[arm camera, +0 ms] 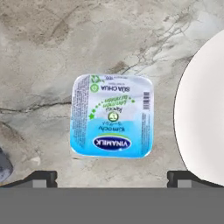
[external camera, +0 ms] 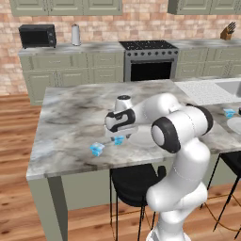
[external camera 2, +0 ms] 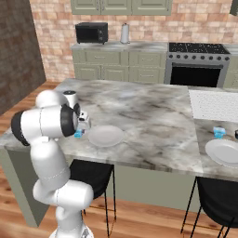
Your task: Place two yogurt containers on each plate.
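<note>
Gripper [arm camera: 112, 178]: spread wide, nothing held, poised above a yogurt container [arm camera: 112, 116] lying on the marble counter [external camera: 70, 117] just beside the near plate [external camera 2: 106, 135]; a second tub [external camera: 97, 149] is seen close by, a third [external camera 2: 219, 132] beside the far plate [external camera 2: 224, 151]; risk judged: tub nudged or tipped if descent is off-centre; fingertips cropped, plate edge cut off in hand view

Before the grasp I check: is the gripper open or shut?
Open: the gripper fingertips stand wide apart, on either side of the yogurt container.
</note>
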